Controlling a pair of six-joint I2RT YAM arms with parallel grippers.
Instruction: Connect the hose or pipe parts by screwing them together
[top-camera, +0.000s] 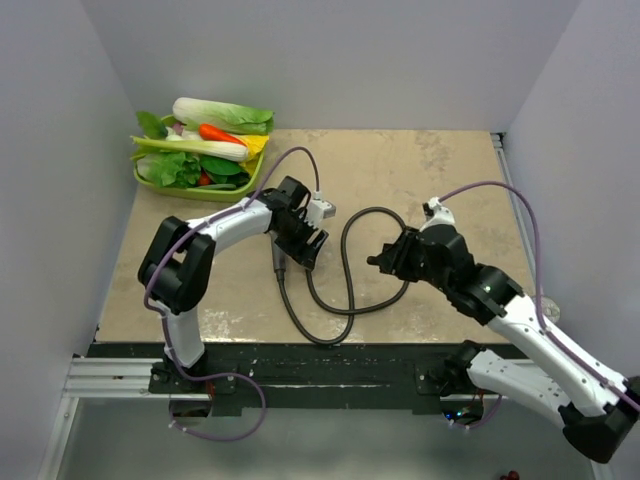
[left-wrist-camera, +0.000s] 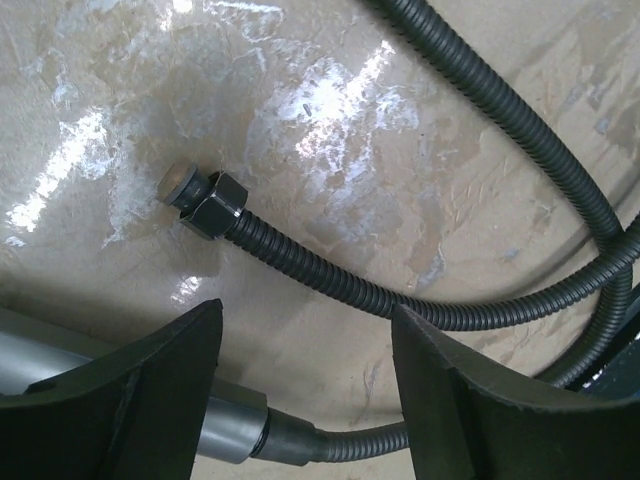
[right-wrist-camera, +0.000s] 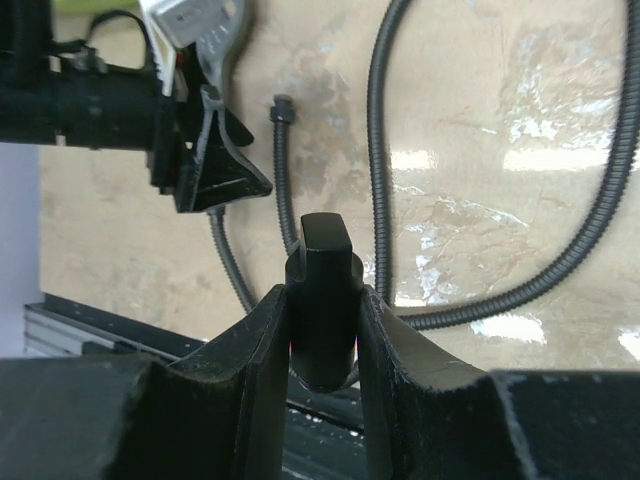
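Observation:
The long dark ribbed hose (top-camera: 345, 240) lies looped on the table between the arms. My left gripper (top-camera: 300, 238) hangs open just above its two ends. In the left wrist view the hex nut end (left-wrist-camera: 207, 202) lies ahead of the fingers. The other end, with a grey sleeve (left-wrist-camera: 232, 430), lies low between the fingers (left-wrist-camera: 120, 400) and is partly hidden by the left one. My right gripper (right-wrist-camera: 322, 290) is shut on a dark stubby cylindrical part (right-wrist-camera: 322, 250), a small separate fitting; its round face is hidden. In the top view the right gripper (top-camera: 382, 260) holds this part above the table.
A green tray (top-camera: 245, 186) of toy vegetables stands at the back left corner. Purple cables (top-camera: 300, 155) arc over both arms. Walls close in the table on three sides, and a metal rail (top-camera: 300, 362) runs along the near edge.

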